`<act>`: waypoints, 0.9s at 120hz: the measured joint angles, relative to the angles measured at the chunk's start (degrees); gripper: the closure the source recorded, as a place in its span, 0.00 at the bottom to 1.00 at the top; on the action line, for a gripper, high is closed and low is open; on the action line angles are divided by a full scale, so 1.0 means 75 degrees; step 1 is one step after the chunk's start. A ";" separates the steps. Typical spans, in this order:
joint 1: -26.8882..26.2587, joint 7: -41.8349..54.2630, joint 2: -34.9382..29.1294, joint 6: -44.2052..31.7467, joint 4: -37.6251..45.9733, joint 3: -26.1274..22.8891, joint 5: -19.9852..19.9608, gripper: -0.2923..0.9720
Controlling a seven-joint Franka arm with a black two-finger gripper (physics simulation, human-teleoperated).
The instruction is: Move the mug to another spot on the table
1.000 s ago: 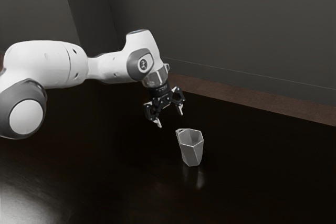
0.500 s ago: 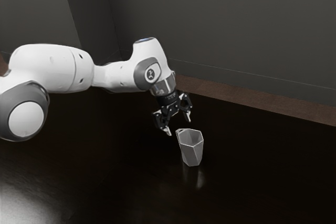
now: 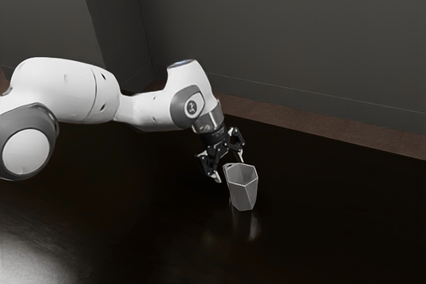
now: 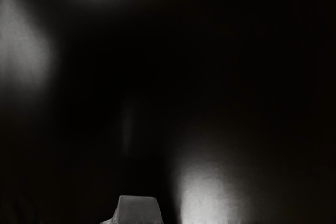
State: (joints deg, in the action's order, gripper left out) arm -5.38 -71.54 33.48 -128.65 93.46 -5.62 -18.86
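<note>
- Surface [image 3: 313,237]: dark and glossy, with light patches reflected in it. I judge it slick, so a sideways nudge could send the mug skating instead of seating it between my jaws.
- Mug [image 3: 241,189]: it stands upright on the surface near the middle of the exterior view, and the wrist view has it [image 4: 135,211] just under my hand.
- Risk at the mug: the body narrows toward the base, so it looks top-heavy. A finger landing on the rim rather than beside the wall could tip it over.
- Appearance of the mug: pale grey with a matt finish and flat angled facets. The mouth is open, and I can see nothing inside. I cannot make out the handle from here.
- Jaws: apart and tilted, at rim height on the side of the mug toward the exterior view's left. One fingertip [image 3: 217,174] is outside the wall and the other is by the far rim. I cannot tell whether either one touches.
- Risk at the jaws: if they close at this slant, they may catch a facet edge and twist the mug.
- Wall [image 3: 299,24]: plain, dark and well behind. It poses no hazard.
</note>
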 joint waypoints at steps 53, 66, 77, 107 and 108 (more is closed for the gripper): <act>-0.0044 -0.0203 0.0051 -0.0433 0.0179 -0.0057 -0.0162 0.26; -0.0044 -0.0234 0.0060 -0.0514 0.0223 -0.0094 -0.0208 0.26; -0.0044 -0.0254 0.0065 -0.0611 0.0325 -0.0110 -0.0266 0.26; -0.0043 -0.0291 0.0065 -0.0787 0.0413 -0.0181 -0.0334 0.26; -0.0043 -0.0292 0.0065 -0.0792 0.0414 -0.0185 -0.0334 0.26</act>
State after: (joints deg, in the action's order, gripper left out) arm -5.71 -73.73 33.97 -134.59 96.57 -7.01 -21.37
